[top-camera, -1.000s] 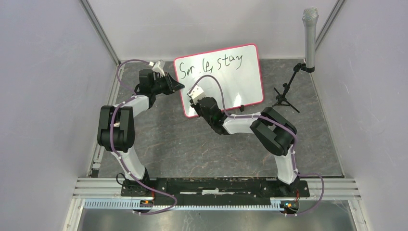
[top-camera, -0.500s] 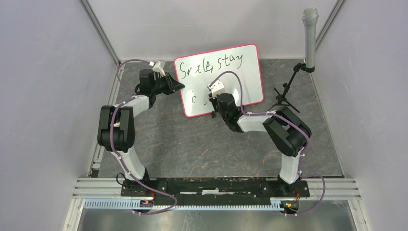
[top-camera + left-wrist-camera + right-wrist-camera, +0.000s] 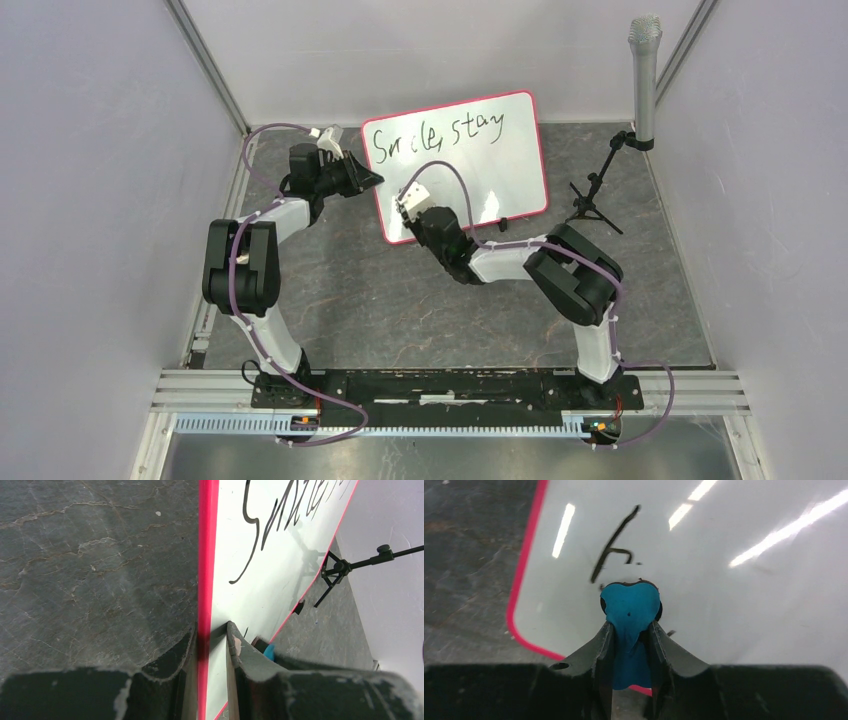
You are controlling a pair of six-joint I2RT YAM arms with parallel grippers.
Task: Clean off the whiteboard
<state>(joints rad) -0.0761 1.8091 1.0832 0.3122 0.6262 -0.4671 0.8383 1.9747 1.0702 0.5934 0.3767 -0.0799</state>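
The whiteboard point(image 3: 490, 170) stands tilted at the back, white with a pink-red frame and black handwriting along its top. My left gripper point(image 3: 374, 180) is shut on its left frame edge point(image 3: 206, 580); the jaws clamp the pink rim from both sides. My right gripper point(image 3: 408, 205) is shut on the blue eraser point(image 3: 630, 611) and presses it against the board's lower left part. In the right wrist view the eraser sits just below a leftover black mark point(image 3: 611, 555). The board's surface point(image 3: 749, 605) to the right of it is white.
A microphone point(image 3: 644, 70) on a small black tripod point(image 3: 592, 200) stands right of the board. Grey stone-pattern floor point(image 3: 340, 290) lies in front. Walls close in on both sides.
My right gripper swept with the eraser to the right across the board's lower part, then back to the lower left. The lower writing has thinned. The left gripper has not moved.
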